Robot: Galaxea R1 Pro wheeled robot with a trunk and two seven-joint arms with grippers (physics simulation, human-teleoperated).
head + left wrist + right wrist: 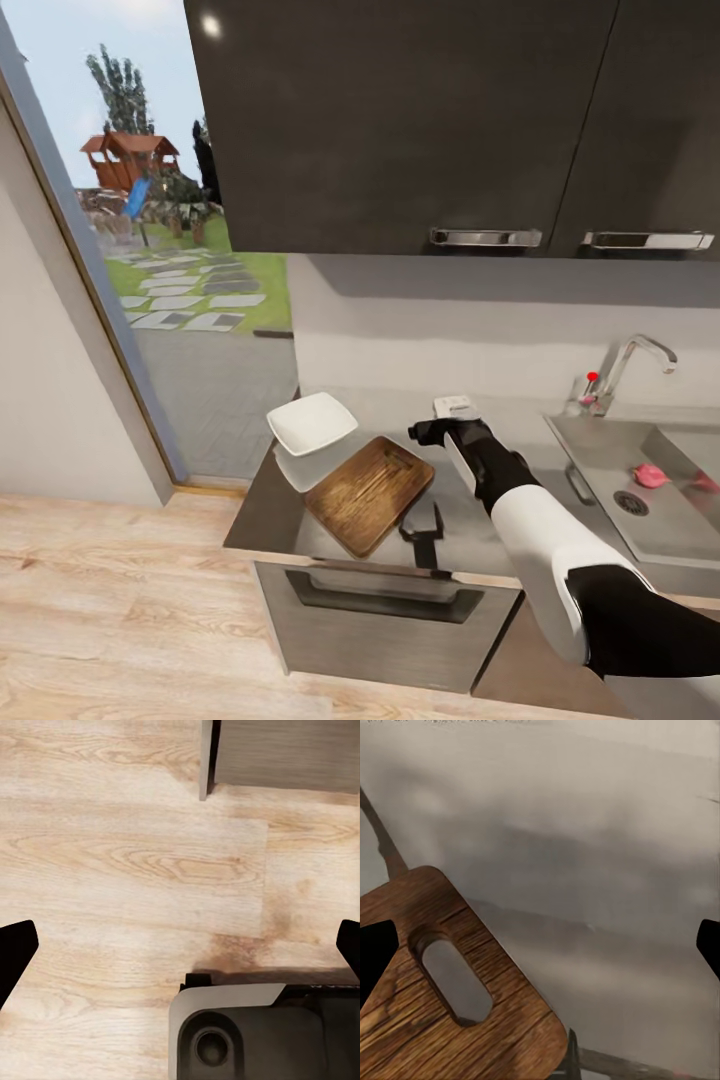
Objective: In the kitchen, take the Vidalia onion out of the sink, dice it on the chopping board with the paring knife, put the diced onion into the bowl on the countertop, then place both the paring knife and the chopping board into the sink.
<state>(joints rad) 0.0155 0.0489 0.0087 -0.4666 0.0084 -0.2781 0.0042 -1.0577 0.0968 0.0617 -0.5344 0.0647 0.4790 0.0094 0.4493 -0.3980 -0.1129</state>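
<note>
right jaws (540,937) wide | chopping board (450,997) corner between, untouched | left jaws (180,941) wide

Soft daylight, glossy reflections, mild blur

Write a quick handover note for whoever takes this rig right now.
Right pincer: open, empty, hovering over the countertop beside the board.
Left pincer: open, empty, pointing at the wooden floor.
Onion: in the sink, near the drain.
Bowl: empty, at the board's far-left corner.
Knife: not clearly in view.
Done: nothing.
Left: fetch the onion, dice, fill the bowl, sink the knife and board.
</note>
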